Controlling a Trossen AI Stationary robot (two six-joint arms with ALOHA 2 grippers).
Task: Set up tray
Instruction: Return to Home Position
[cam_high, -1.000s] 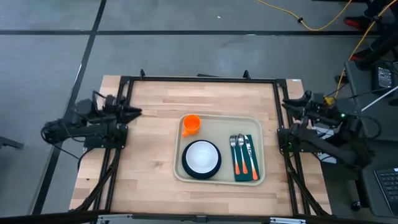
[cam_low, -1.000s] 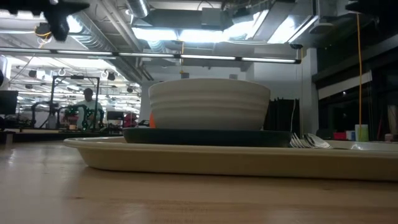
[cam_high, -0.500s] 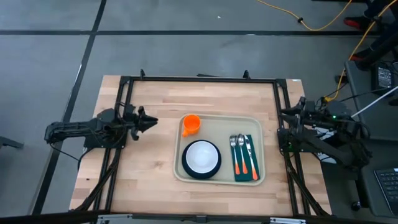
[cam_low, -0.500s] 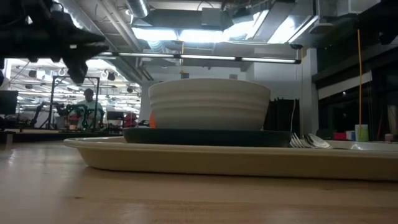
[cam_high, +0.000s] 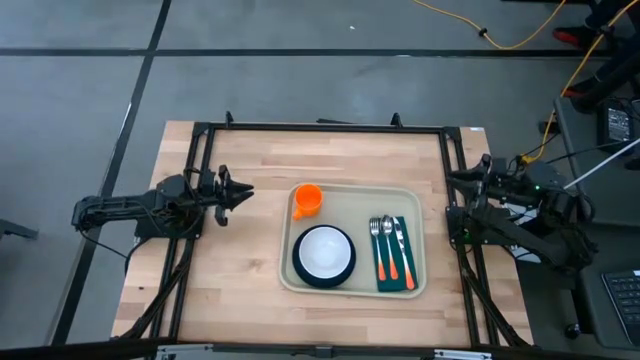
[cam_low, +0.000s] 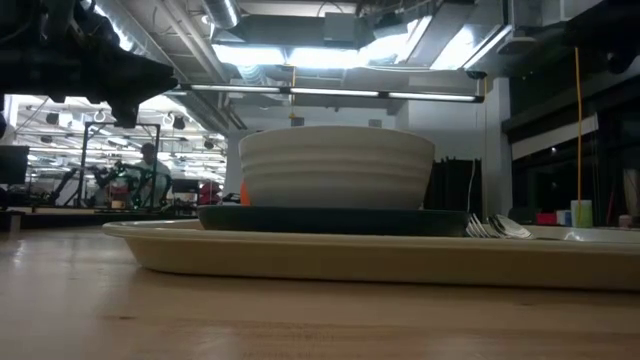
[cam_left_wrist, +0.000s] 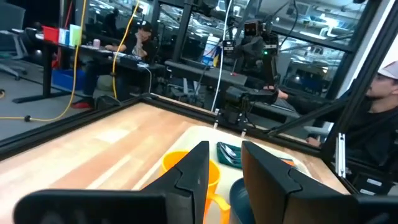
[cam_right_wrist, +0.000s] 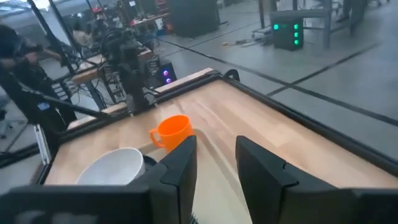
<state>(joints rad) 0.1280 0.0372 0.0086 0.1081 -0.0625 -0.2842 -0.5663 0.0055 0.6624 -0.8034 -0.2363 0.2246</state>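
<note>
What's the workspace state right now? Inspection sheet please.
Surface: wooden table, bare around the tray.
Job's things: the tray holds an orange cup, a white bowl on a teal plate, and three orange-handled utensils on a green napkin.
Clutter: nothing seen.
Grippers: left gripper open, empty, over the table's left side; right gripper open, empty, at the table's right edge.
Cables: yellow cable on the floor beyond the table.
Surroundings: lab benches, a person nearby.

Orange mug (cam_right_wrist: 172, 130) beside white bowl (cam_right_wrist: 115, 167)
</note>
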